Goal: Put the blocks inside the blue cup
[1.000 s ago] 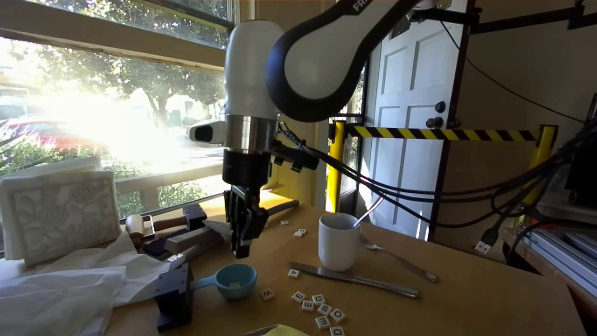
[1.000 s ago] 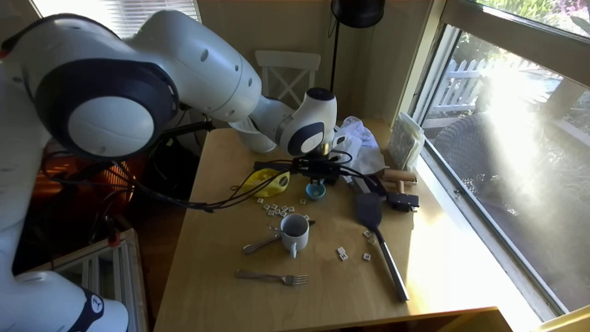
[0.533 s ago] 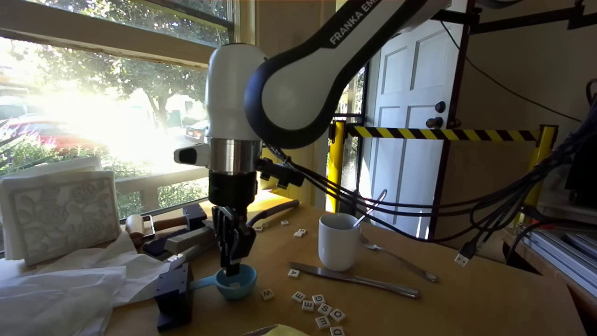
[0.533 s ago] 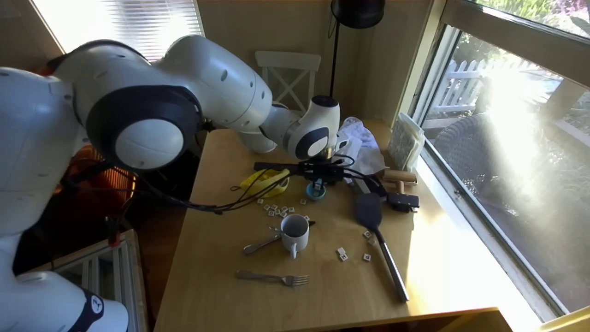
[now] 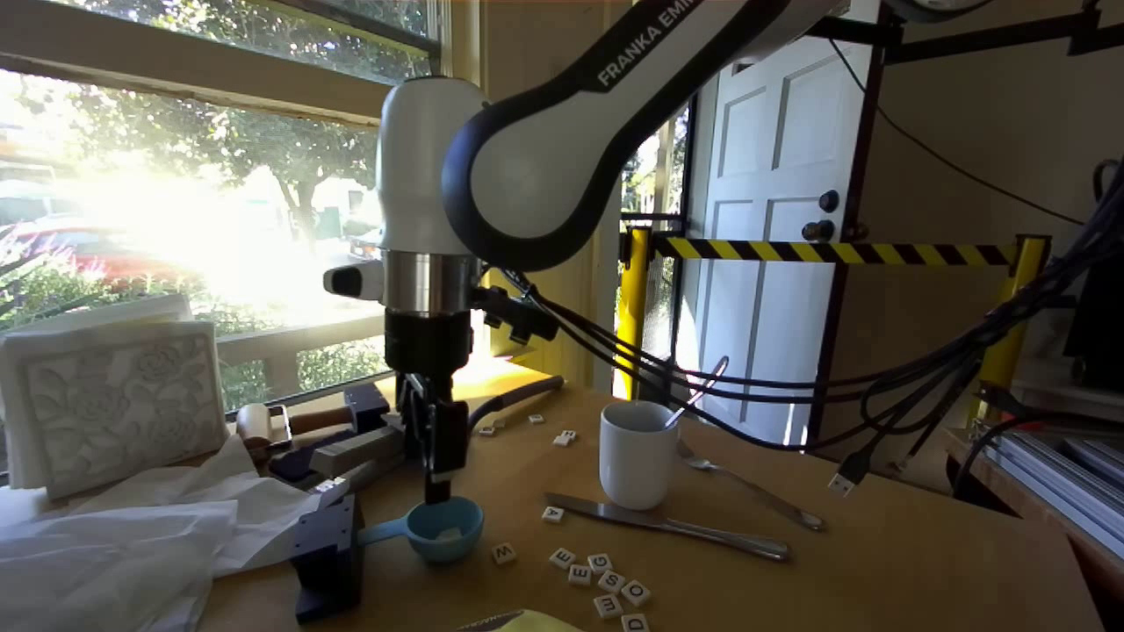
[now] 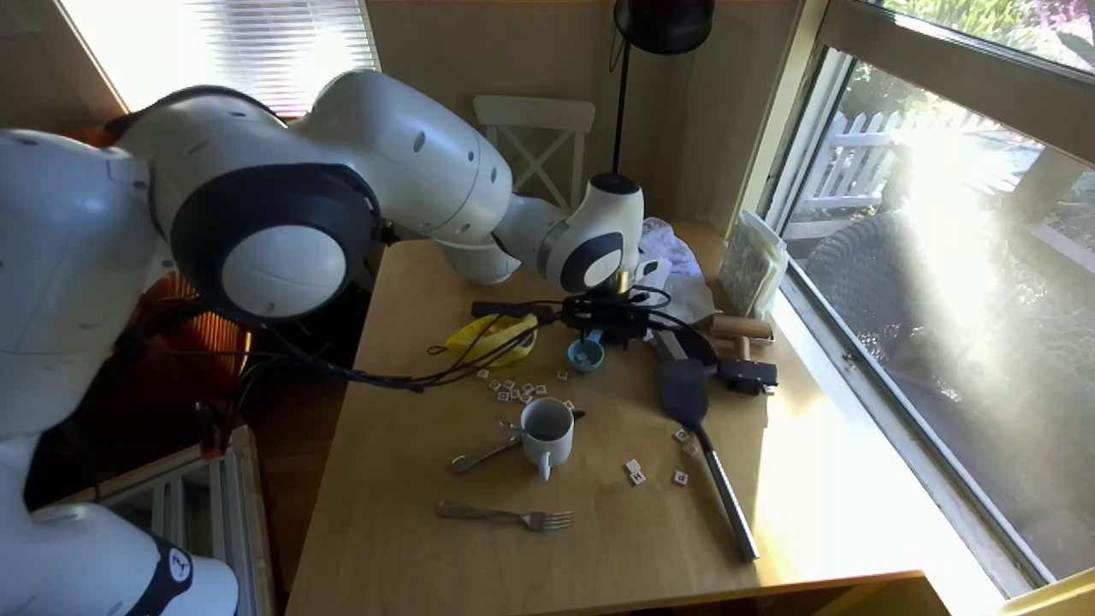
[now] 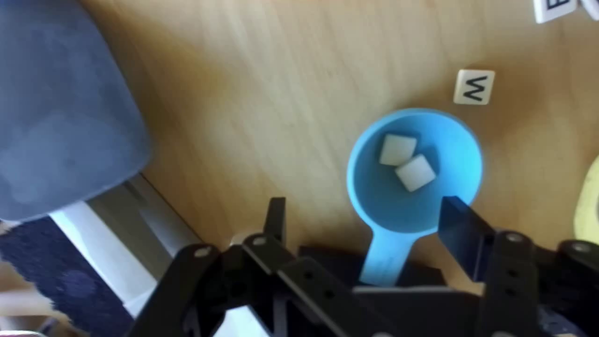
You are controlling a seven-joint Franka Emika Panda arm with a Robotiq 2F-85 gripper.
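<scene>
The blue cup, round with a flat handle, sits on the table and holds two cream blocks lying side by side at its bottom. In an exterior view the cup shows a pale block inside. My gripper is above the handle side of the cup, its fingers spread wide with nothing between them; one fingertip overlaps the rim in the wrist view. A block marked W lies just beside the cup. Several more lettered blocks are grouped on the table, and others lie beyond the mug.
A black stand is at the cup's handle. The white mug stands near a knife and a fork. A dark spatula and a yellow bag flank the cup. Cables hang from the arm.
My gripper came down to the cup's mouth, then rose a little and shifted slightly toward the handle side. Its fingers have spread apart. More of the pale blocks in the cup shows now.
</scene>
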